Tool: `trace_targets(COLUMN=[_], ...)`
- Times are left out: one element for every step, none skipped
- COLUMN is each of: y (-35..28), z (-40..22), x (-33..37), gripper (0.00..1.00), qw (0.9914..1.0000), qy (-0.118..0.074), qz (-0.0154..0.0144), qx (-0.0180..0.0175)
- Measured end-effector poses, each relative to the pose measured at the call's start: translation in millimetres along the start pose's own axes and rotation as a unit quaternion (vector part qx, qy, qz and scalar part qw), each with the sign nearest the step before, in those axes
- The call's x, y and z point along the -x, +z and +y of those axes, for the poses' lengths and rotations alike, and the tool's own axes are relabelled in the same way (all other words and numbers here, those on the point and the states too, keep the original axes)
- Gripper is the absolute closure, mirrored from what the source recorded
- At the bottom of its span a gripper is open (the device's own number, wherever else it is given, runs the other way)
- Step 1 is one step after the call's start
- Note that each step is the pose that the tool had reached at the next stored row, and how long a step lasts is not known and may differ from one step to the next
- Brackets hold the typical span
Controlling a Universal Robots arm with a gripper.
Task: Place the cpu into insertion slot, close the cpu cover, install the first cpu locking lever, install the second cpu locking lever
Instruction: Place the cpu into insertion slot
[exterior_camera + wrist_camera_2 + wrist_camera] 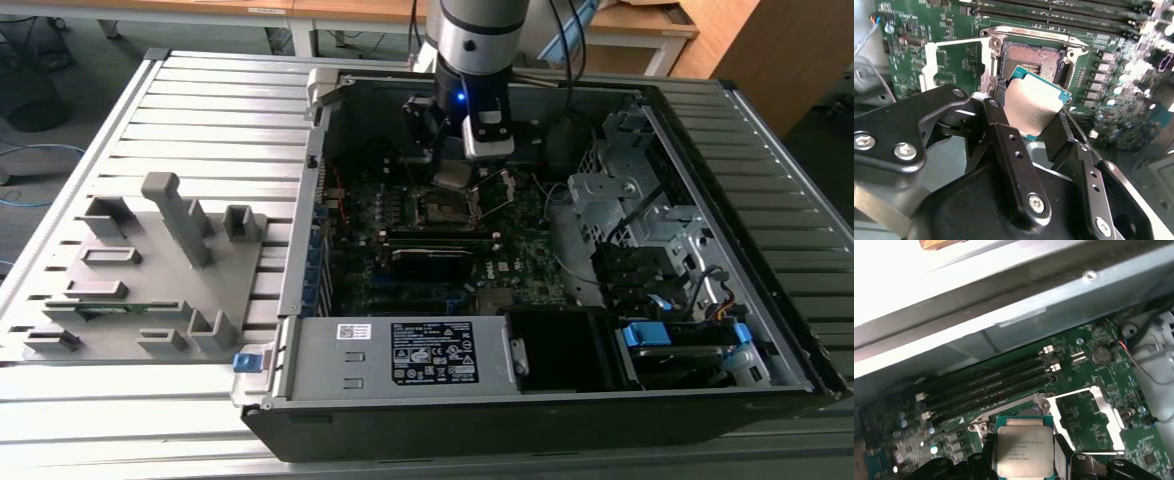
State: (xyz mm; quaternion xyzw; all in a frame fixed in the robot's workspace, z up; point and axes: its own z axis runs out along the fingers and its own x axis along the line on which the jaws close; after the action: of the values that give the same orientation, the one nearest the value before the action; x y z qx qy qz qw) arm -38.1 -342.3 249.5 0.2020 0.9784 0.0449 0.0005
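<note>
- The claw (1030,109) is closed on the cpu (1038,100). One black finger presses each of two opposite edges, leaving the grey metal top bare.
- The cpu hangs tilted, just above the insertion slot (1034,59) and apart from it, so it is not yet seated.
- The slot lies toward the far side of the open computer case (302,250), which rests on the slatted worktop (200,110) at the exterior view's right.
- The cpu cover (1106,407) is swung open to one side of the slot, leaving the socket uncovered.
- The chip looks thin, stiff and very light. Its metal top is smooth and probably slippery, so an edge grip like this one seems the safest hold.
- The underside and the socket's fine contacts are likely the fragile parts. The chip would need to meet the slot flat and square, with almost no force.
- The cover looks like thin sheet metal, probably springy on its hinge. Its free edge is likely the best place to press.
</note>
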Motion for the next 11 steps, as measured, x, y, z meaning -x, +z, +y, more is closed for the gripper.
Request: trace_targets(y=[0.2, 0.4, 0.7, 0.9, 1.1, 1.3, 1.5, 1.7, 1.8, 1.9, 1.9], z=[0.0, 0.0, -0.1, -0.1, -0.1, -0.1, -0.2, -0.2, -0.2, -0.2, -0.2], x=[0.0, 0.0, 0.0, 0.0, 0.0, 0.0, 0.0, 0.0, 0.0, 0.0, 0.1], gripper=[0.46, 0.46, 0.46, 0.46, 0.46, 0.46, 0.46, 0.46, 0.46, 0.46, 0.46], qw=[0.99996, 0.99984, 0.99964, 0.99935, 0.99897, 0.99852, 0.99799, 0.99735, 0.99666, 0.99604, 0.99583], qy=[0.009, 0.018, 0.027, 0.036, 0.045, 0.054, 0.063, 0.072, 0.081, 0.089, 0.091], qz=[-0.0008, -0.0016, -0.0024, -0.0032, -0.004, -0.0048, -0.0056, -0.0064, -0.0072, -0.0078, -0.008], qx=[0.0001, 0.0003, 0.0004, 0.0006, 0.0007, 0.0009, 0.001, 0.0012, 0.0013, 0.0014, 0.0014])
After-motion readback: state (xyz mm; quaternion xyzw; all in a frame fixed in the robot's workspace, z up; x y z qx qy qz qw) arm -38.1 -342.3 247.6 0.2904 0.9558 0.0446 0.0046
